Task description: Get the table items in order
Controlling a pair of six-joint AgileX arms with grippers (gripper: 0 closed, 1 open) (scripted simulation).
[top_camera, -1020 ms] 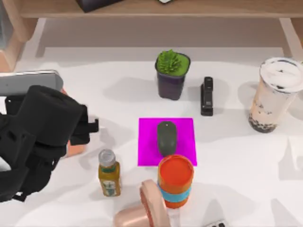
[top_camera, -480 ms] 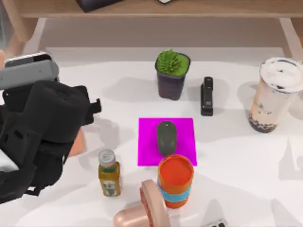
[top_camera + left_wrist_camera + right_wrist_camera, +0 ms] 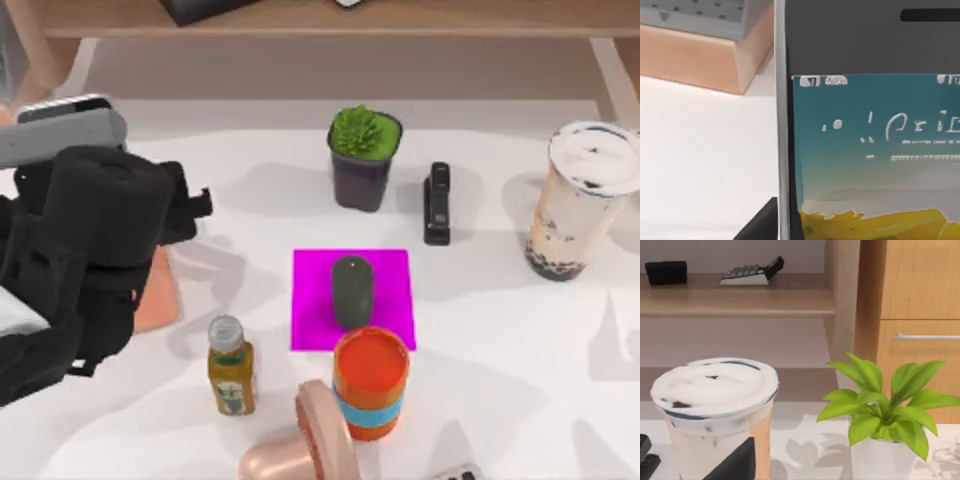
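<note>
Over the bench's left side our left pincer (image 3: 190, 215) carries the white-framed smartphone with colourful screen (image 3: 870, 150) (jaws clamped on it, we judge). We should lower it gently, level, clear of the yellow bottle (image 3: 230, 365).

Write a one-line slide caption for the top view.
Left arm lifts the smartphone at the table's left; mouse rests on the magenta mat, milk-tea cup stands right.
</note>
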